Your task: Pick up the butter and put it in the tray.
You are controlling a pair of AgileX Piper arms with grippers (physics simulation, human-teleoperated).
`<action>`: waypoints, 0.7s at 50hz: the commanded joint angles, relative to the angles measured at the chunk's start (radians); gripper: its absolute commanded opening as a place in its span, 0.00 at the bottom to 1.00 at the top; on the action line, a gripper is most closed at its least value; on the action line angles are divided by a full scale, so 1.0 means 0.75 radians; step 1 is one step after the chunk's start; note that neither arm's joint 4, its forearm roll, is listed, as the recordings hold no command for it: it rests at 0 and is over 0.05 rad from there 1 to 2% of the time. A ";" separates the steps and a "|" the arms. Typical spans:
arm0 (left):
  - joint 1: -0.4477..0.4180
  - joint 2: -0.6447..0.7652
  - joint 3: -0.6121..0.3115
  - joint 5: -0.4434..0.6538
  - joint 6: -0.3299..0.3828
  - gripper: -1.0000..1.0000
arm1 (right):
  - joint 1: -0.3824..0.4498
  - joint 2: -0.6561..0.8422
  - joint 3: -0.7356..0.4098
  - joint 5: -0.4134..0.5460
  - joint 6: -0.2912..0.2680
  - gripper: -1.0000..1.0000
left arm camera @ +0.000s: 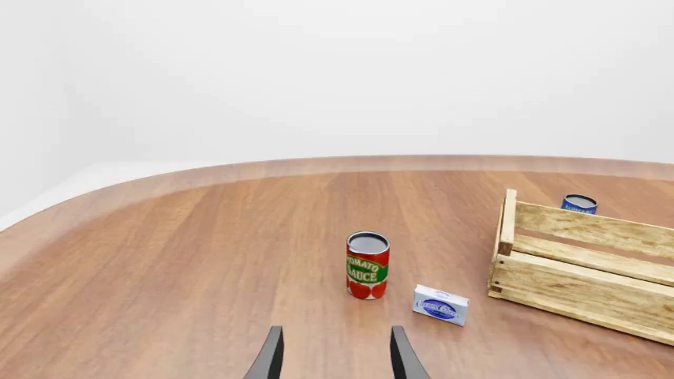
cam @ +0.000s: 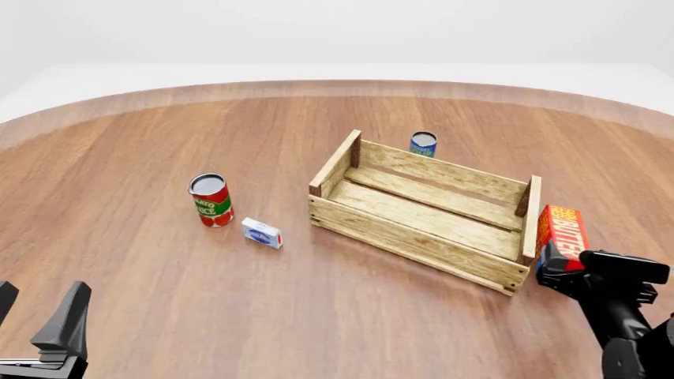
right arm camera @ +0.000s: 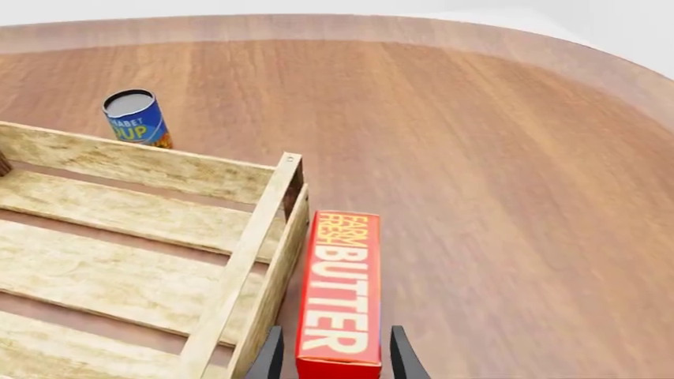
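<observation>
The butter (cam: 559,234) is a red carton with white lettering, lying on the table just outside the right end of the tray (cam: 421,237), a large wooden slatted crate. In the right wrist view the butter (right arm camera: 340,292) runs alongside the tray's end wall (right arm camera: 258,260). My right gripper (right arm camera: 337,359) is open, and the carton's near end sits between its fingers with small gaps on both sides. In the front view that gripper (cam: 558,272) is at the carton's near end. My left gripper (cam: 37,312) is open and holds nothing at the near left, far from the butter.
A tomato sauce can (cam: 211,200) and a small white-and-blue box (cam: 261,233) stand left of the tray. A blue can (cam: 424,144) stands behind the tray's far wall. The table's curved far edge (cam: 337,85) runs across the back.
</observation>
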 commanded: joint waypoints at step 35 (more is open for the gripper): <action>0.000 0.000 0.000 0.000 0.000 1.00 | -0.008 0.159 -0.072 0.000 0.003 1.00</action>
